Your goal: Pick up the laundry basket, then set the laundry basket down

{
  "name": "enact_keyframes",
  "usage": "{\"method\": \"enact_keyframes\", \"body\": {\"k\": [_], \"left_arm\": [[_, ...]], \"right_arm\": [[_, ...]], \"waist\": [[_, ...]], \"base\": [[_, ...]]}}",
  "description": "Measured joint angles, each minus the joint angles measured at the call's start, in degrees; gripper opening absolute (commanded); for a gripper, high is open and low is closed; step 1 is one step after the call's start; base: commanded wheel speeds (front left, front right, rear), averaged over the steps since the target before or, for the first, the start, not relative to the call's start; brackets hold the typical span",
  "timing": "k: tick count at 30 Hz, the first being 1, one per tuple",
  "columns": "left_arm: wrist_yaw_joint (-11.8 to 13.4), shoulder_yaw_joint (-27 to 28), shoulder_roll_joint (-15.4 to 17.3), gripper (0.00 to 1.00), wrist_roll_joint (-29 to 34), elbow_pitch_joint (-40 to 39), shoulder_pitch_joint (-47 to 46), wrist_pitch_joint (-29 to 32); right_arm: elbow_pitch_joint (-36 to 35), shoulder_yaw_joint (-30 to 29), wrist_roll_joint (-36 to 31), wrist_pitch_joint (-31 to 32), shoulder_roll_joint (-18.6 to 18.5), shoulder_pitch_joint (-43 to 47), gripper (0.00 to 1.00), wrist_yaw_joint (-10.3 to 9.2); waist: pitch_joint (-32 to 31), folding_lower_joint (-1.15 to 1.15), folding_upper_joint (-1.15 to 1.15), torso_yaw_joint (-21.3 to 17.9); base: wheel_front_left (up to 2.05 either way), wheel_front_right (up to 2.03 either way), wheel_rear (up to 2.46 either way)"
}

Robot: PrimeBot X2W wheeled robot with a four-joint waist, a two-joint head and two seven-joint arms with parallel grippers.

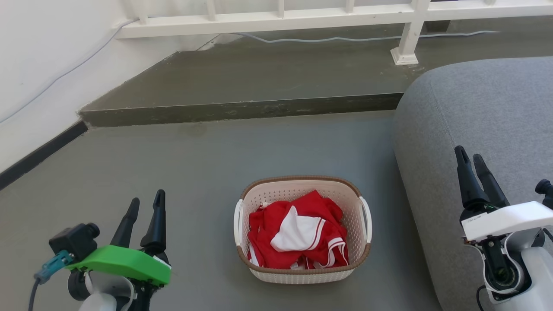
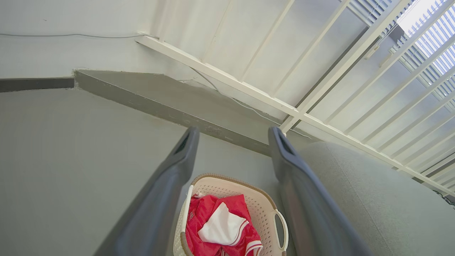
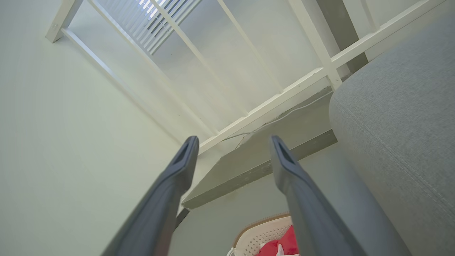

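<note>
The laundry basket [image 1: 276,270], cream-white and perforated with a brown rim and white side handles, stands on the grey floor in the lower middle of the head view. Red and white clothes [image 1: 298,233] fill it. My left gripper [image 1: 147,201] hovers open to the basket's left, well apart from it. Over the grey sofa on the other side, my right gripper [image 1: 470,154] is open too. The left wrist view has the basket [image 2: 265,209] low between my open fingers [image 2: 177,167]. A corner of the basket [image 3: 256,234] peeks in at the bottom of the right wrist view.
A grey sofa [image 1: 484,112] rises close on the basket's right. Behind the basket a low dark step [image 1: 242,110] crosses the floor, with a white railing [image 1: 406,39] and a cable on it. A white wall with a dark skirting runs along the left.
</note>
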Motion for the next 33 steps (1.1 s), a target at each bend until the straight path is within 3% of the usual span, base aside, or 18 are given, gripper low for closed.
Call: {"method": "enact_keyframes", "body": {"k": [6,33], "left_arm": [[1.1,-0.7,-0.2,1.00,5.7,0.0,0.0,-1.3],[1.7,-3.7,-1.5,1.00,28.8,-1.2,-0.6,-6.9]], "right_arm": [[-0.6,0.7,-5.8,-1.3,0.0,-0.1,1.00,-0.59],[0.5,3.2,-28.9,-6.9,0.0,-0.1,1.00,-2.53]], "waist": [[-0.1,0.00,0.00,0.1],[0.3,0.00,0.00,0.6]], "base": [[0.00,0.00,0.00],[0.00,0.00,0.00]]}}
